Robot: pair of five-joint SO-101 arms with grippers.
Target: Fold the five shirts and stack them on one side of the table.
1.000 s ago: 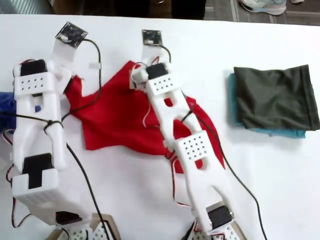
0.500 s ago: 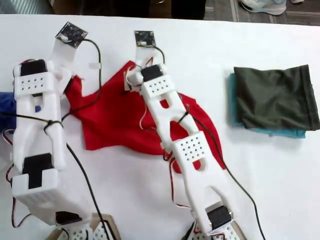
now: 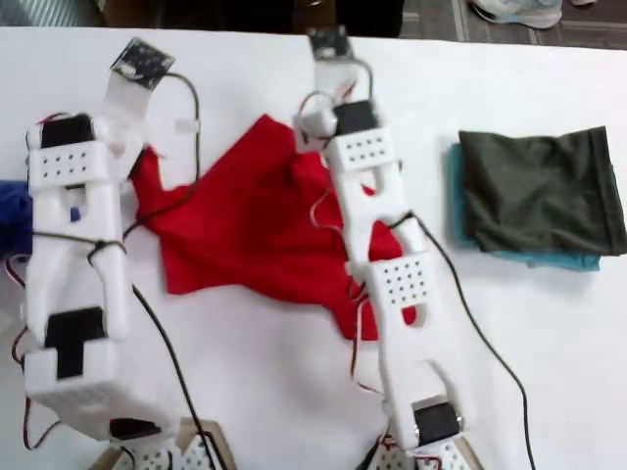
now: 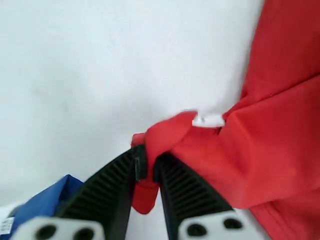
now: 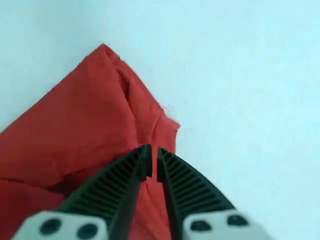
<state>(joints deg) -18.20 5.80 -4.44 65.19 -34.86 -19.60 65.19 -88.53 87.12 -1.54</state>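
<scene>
The left gripper (image 4: pixel 148 167) is nearly closed, pinching a bunched fold of the red shirt (image 4: pixel 270 150) between its ribbed black fingers (image 4: pixel 112 182). The right gripper (image 5: pixel 151 162) is just as narrow and is empty over the same shirt (image 5: pixel 75 120) near a pointed corner. The high view hides both grippers' fingers under the wrists. It shows the shirt (image 3: pixel 235 225) spread crumpled between the two arms, one edge under the left arm (image 3: pixel 73 225) and its right part covered by the right arm (image 3: pixel 387 235). The left wrist view shows a small white tag (image 4: pixel 207 120) at the shirt's edge, just past the pinched fold; any print on it is too blurred to read. That view also catches a corner of a blue shirt (image 4: pixel 45 202) beside the fingers, and from above it (image 3: pixel 12 206) sits at the table's left edge, mostly behind the left arm. Well to the right, a folded dark shirt (image 3: pixel 539 191) lies on a folded teal shirt (image 3: pixel 519 259), whose edge shows along the near and left sides. A black cable (image 3: pixel 191 147) loops over the red shirt's left part, and the white table (image 3: pixel 245 392) lies bare nearer the arm bases.
</scene>
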